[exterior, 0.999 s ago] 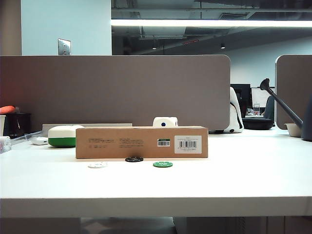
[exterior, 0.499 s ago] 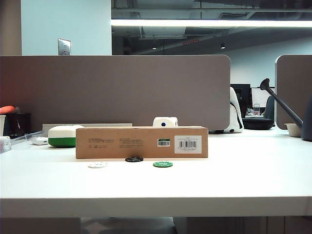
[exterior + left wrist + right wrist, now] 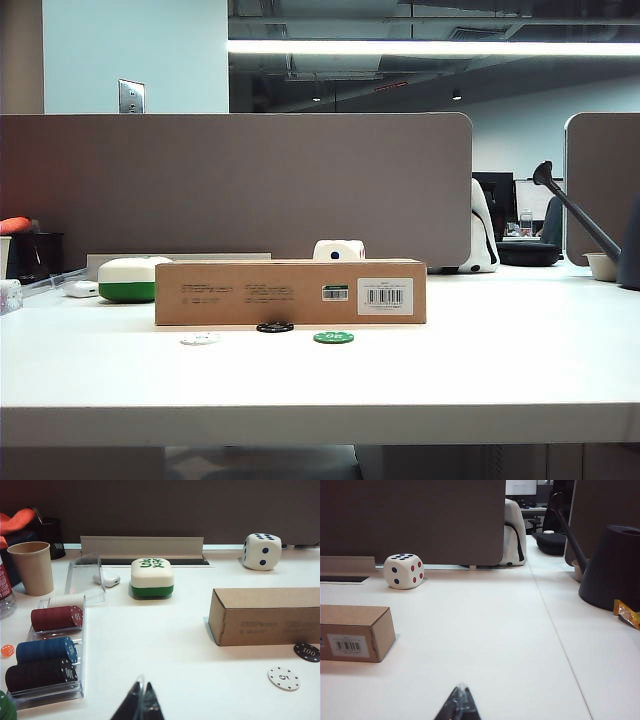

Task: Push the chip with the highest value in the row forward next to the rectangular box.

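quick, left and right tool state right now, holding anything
Left tool: shut, holding nothing, back from the black chip and the box.
Right tool: shut, holding nothing, above bare table.

1. Left end effector [image 3: 140,702]: only the tips show in the left wrist view, two dark, near-black fingers [image 3: 131,705] tapering to narrow points, their edges pressed together with a pale, glossy sliver along the seam.
2. Right end effector [image 3: 460,704]: in the right wrist view, the same dark wedge-shaped pair of tips, meeting at a point, with a faint translucent sheen at the top.
3. Neither arm appears in the exterior view.
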